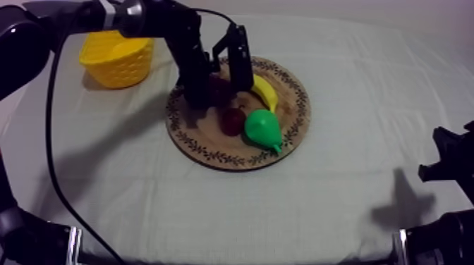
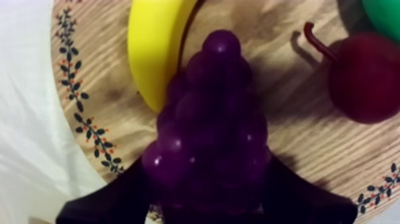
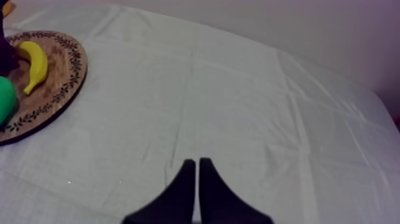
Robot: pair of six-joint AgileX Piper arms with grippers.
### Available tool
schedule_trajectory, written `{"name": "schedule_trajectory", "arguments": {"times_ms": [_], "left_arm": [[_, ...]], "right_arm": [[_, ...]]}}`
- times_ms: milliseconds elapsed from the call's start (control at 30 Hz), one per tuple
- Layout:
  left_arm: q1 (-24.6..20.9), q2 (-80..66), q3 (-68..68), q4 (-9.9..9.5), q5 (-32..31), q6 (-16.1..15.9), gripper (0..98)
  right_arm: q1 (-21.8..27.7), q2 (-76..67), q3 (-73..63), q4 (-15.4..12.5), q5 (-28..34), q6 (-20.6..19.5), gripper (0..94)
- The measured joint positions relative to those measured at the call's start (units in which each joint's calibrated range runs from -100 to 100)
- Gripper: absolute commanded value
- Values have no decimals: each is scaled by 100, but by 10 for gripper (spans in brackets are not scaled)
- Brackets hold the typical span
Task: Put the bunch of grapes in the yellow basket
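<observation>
The dark purple bunch of grapes (image 1: pixel 219 89) (image 2: pixel 208 131) lies on the round wooden board (image 1: pixel 211 149) (image 2: pixel 286 36), beside the banana (image 1: pixel 266 91) (image 2: pixel 156 47). My left gripper (image 1: pixel 220 91) (image 2: pixel 208 202) reaches down over the board, its black fingers (image 2: pixel 113 199) pressed against both sides of the bunch, shut on it. The grapes still rest on the wood. The yellow basket (image 1: pixel 116 56) stands at the table's far left, apart from the board. My right gripper (image 1: pixel 451 158) (image 3: pixel 195 164) sits low at the right, its fingers together as a narrow wedge over bare cloth.
A green pear (image 1: pixel 262 128) (image 3: pixel 5 98) and a small red fruit (image 1: pixel 231 120) (image 2: pixel 366 77) with a stem lie on the board just in front of the grapes. The board (image 3: pixel 53 89) with the banana (image 3: pixel 33 62) lies far off from my right gripper.
</observation>
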Motion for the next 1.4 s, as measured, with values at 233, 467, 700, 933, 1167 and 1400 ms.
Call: {"name": "schedule_trajectory", "arguments": {"times_ms": [233,467,700,933,1167,1400], "left_arm": [[-47,-616,601,31,-323,82,450],[14,-1609,1502,148,-663,209,466],[324,-2826,2503,169,-847,577,484],[716,-3959,3156,144,-935,1147,496],[684,-4672,3202,134,-1229,1813,529],[197,-5036,3147,284,-1067,2419,512]], "right_arm": [[0,0,0,0,0,0,5],[0,0,0,0,0,0,5],[0,0,0,0,0,0,5],[0,0,0,0,0,0,5],[0,0,0,0,0,0,5],[0,0,0,0,0,0,5]]}}
